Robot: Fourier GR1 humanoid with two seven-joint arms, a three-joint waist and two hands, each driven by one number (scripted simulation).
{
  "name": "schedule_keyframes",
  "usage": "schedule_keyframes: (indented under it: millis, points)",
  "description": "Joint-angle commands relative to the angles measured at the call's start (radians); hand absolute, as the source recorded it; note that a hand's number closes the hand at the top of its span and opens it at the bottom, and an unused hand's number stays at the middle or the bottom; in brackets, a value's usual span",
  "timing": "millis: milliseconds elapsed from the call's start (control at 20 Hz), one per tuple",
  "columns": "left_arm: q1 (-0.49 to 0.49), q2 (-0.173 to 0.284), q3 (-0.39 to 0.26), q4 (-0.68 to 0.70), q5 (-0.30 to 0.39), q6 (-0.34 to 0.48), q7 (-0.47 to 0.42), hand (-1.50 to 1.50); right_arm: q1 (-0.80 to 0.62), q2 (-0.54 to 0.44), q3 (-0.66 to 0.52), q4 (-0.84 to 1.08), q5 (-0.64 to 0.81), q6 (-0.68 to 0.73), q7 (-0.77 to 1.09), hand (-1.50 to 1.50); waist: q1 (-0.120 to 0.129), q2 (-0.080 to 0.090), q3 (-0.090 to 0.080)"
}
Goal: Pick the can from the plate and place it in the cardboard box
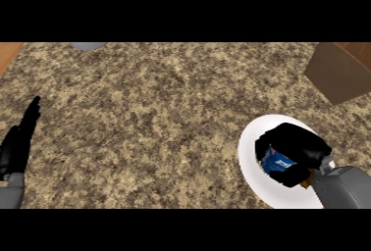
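Your black right hand (296,149) is curled round the blue metal can (275,161) on the white round plate (250,142); lift straight up before swinging toward the brown cardboard box (339,71)

Grey forearms end in a black left hand (16,147) and black right hand (301,147).

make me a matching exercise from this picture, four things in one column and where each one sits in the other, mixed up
Things:
1. can
2. cardboard box
3. left robot hand
4. plate

Places:
A. top right corner of the counter
B. left edge, fingers straight, resting
C. lower right, lying under the right robot hand
D. wrapped in the fingers of the right robot hand

Pairs: 1-D, 2-A, 3-B, 4-C
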Motion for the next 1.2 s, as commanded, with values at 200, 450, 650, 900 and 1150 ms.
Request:
schedule_keyframes:
  millis: [200,450,650,900,1150]
  points:
    - [-0.051,-0.014,0.036,0.12,-0.013,-0.014,-0.073,0.0,-0.041,0.021,-0.04,0.024,0.092,-0.169,-0.049,1.5,-0.007,0.004,0.003]
    - [0.012,-0.007,0.044,0.031,0.004,0.002,-0.022,0.0,0.028,-0.236,-0.499,0.286,-0.043,-0.291,-0.063,1.5,-0.062,0.015,0.012]
    - [0.009,0.007,0.059,0.032,0.008,0.001,-0.026,0.0,0.041,-0.375,-0.704,0.445,-0.073,-0.392,-0.094,1.5,-0.049,0.015,0.011]
    - [0.015,-0.011,0.035,-0.002,0.009,-0.013,-0.031,0.0,-0.007,-0.521,-0.87,0.671,-0.134,-0.515,-0.273,1.5,0.004,0.013,0.01]
    - [-0.021,-0.029,0.005,-0.004,-0.028,0.003,-0.007,0.0,-0.107,-0.572,-0.918,0.823,-0.194,-0.604,-0.507,1.5,0.018,0.012,0.008]
